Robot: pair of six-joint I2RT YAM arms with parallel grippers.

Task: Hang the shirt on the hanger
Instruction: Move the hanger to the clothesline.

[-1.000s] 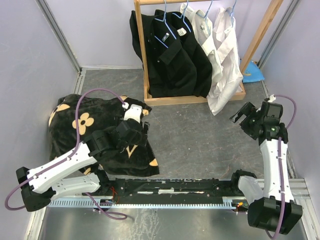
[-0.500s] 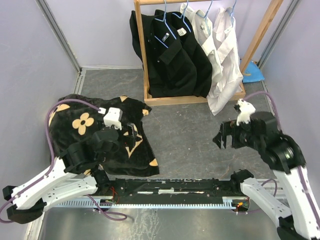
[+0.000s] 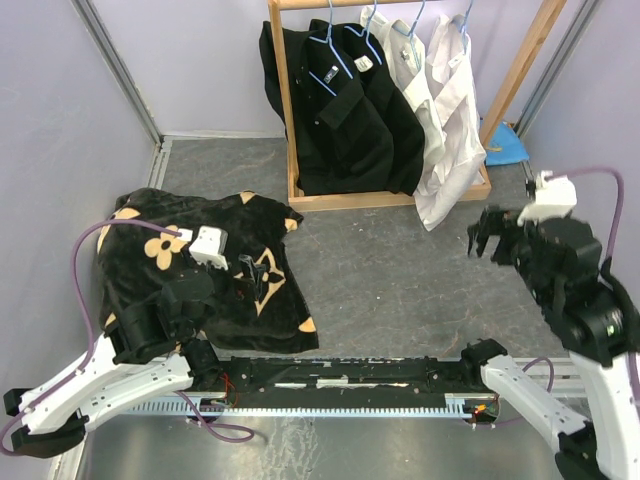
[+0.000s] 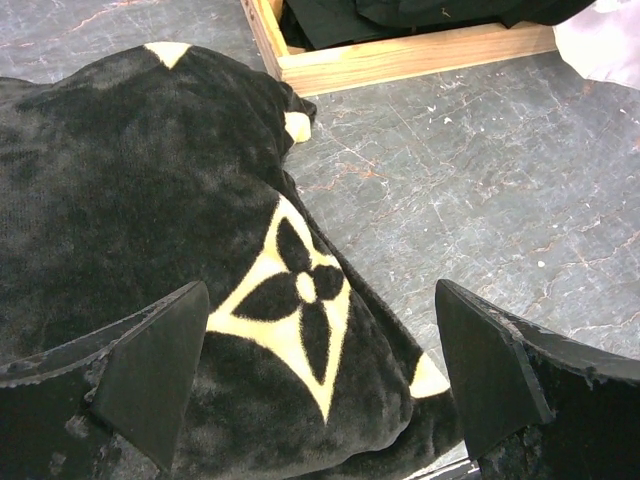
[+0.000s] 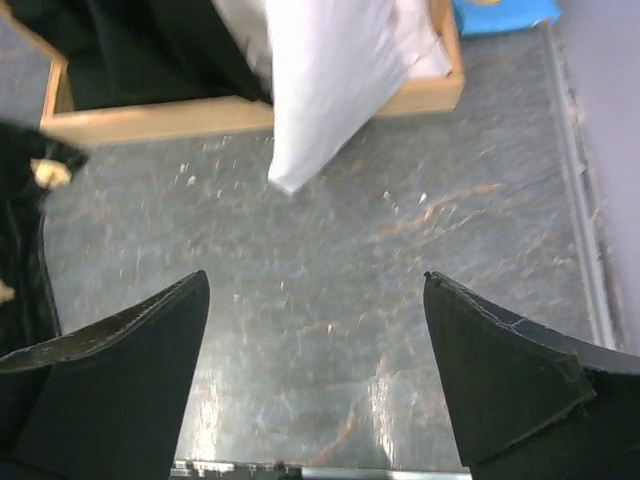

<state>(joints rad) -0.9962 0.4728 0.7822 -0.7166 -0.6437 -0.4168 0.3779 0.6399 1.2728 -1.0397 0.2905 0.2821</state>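
Two white shirts (image 3: 450,110) hang on light-blue wire hangers (image 3: 465,20) at the right end of the wooden rack; the tail of one shows in the right wrist view (image 5: 330,80). My left gripper (image 3: 252,272) is open and empty, well above the black cloth with tan flower motifs (image 3: 165,250); in the left wrist view the gripper (image 4: 318,290) has a flower motif (image 4: 295,300) between its fingers. My right gripper (image 3: 490,235) is open and empty above bare grey floor, just near of the hanging shirts; in its own view the gripper (image 5: 314,280) frames only floor.
The wooden rack (image 3: 390,198) stands at the back with black shirts (image 3: 340,110) on blue hangers at its left. A blue object (image 3: 505,145) lies at the back right. Purple walls close in both sides. The arm rail (image 3: 350,375) runs along the near edge.
My left gripper has shifted slightly left and up over the flower cloth. My right arm swung inward, then back out to the right; both grippers stay open.
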